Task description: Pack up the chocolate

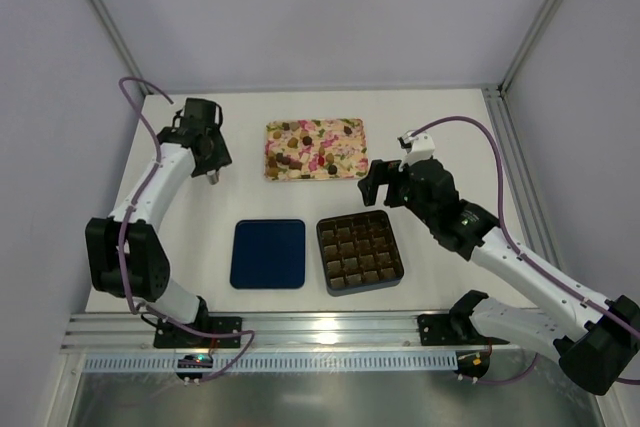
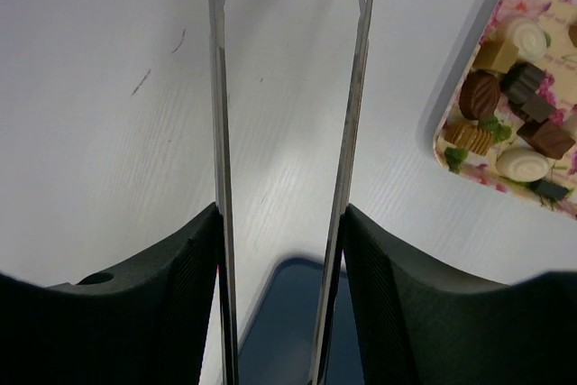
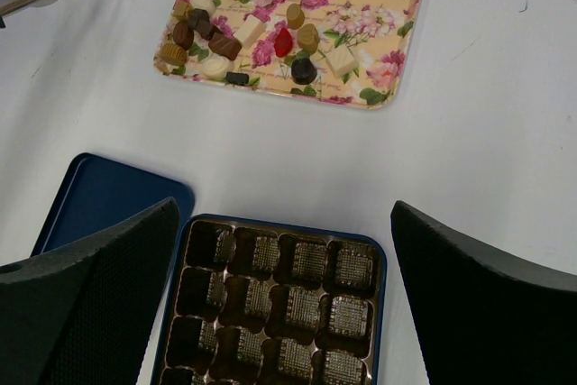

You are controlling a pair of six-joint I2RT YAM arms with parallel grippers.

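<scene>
Sitting loose on flowered tray point(image 1: 352, 129): chocolate point(image 3: 243, 15), brown, tan, white, one red. Left claw point(image 2: 288, 169) parted, holding tongs; right claw point(image 3: 284, 223) wide, empty.

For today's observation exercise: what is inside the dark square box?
The box holds a brown insert of empty cells; no chocolate is in those showing. The picture's bottom edge cuts off its near corners in the wrist view.

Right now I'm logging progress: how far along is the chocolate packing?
Barely started. Done: the box sits open, its blue lid beside it. In hand: no chocolate; the left gripper carries thin tongs, empty, and the right gripper is open above the table. Left: all the chocolate remains on the floral tray; visible cells are empty.
</scene>
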